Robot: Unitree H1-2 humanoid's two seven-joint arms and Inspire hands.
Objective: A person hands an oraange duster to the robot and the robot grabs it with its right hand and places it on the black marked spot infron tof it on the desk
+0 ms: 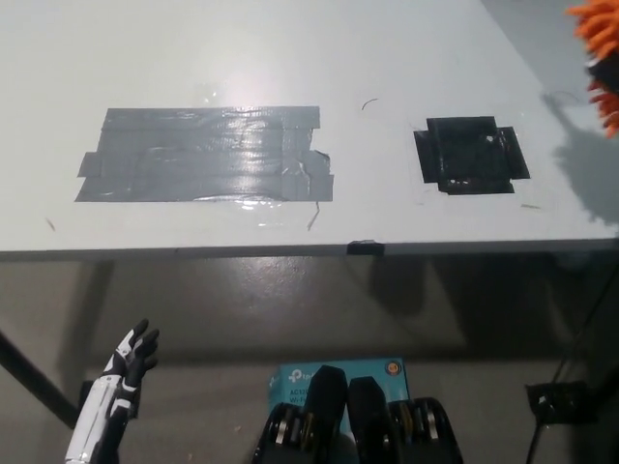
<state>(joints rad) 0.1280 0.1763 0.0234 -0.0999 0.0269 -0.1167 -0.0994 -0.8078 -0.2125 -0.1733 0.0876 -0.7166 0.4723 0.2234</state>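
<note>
- Pale grey counter (pixel 290 58): fills the upper half of the head view; its near edge runs across the middle of the picture.
- Black square patch of tape (pixel 471 156): lies flat near the counter's near right corner, bare, with nothing resting on it.
- Large rectangular patch of shiny grey tape (pixel 205 154): lies flat toward the counter's near left side, well apart from the black patch.
- Fluffy orange duster (pixel 602 43): only a fringe of its orange strands shows at the picture's upper right edge, past the counter's right edge and well apart from the black patch; its shadow falls on the counter's right margin.
- Black right hand: a sliver of dark shape shows among the orange strands at the right edge; whether it grips the duster cannot be told.
- White left hand (pixel 124 367): hangs below the counter's near edge at lower left, fingers loosely spread, holding nothing.
- Teal box (pixel 334 372): lies on the floor under the counter's near edge.
</note>
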